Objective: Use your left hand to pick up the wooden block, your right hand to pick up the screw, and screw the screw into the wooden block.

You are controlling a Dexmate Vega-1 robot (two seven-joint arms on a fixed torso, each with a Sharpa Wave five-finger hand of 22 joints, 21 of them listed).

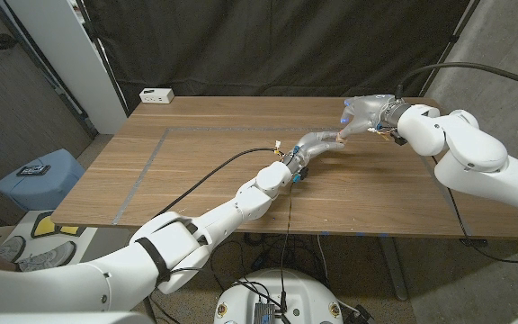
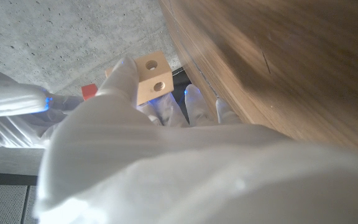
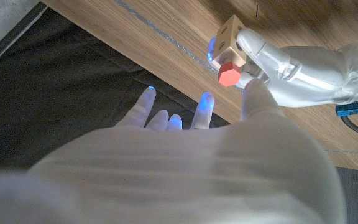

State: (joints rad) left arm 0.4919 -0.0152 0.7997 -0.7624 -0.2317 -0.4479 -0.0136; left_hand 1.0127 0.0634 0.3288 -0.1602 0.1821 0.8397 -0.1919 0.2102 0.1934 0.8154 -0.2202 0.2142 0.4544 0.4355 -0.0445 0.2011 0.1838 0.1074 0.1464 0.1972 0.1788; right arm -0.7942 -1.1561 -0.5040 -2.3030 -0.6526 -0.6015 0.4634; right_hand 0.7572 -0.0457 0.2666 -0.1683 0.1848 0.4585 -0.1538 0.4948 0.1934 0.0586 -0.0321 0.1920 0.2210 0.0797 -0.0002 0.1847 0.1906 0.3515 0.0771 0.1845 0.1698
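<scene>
The left hand [image 3: 303, 59] grips the wooden block [image 3: 229, 38] at its fingertips. The right hand [image 3: 229, 143] has its thumb tip beside the red-headed screw [image 3: 229, 73], which touches the block's face just beyond its fingers. Whether the shank lines up with a hole cannot be told.

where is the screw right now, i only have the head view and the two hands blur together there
observer: the right wrist view shows the screw by its red hex head, right beside the wooden block that the left hand holds above the table.
operator: any hole on the block i can aim for
observer: yes, the left wrist view shows two round holes, one on each of two neighbouring faces of the block.
operator: has my right hand got the screw
observer: the right hand has its thumb tip up next to the red head and its other fingers spread. I cannot tell whether it is actually pinching the screw.
</scene>
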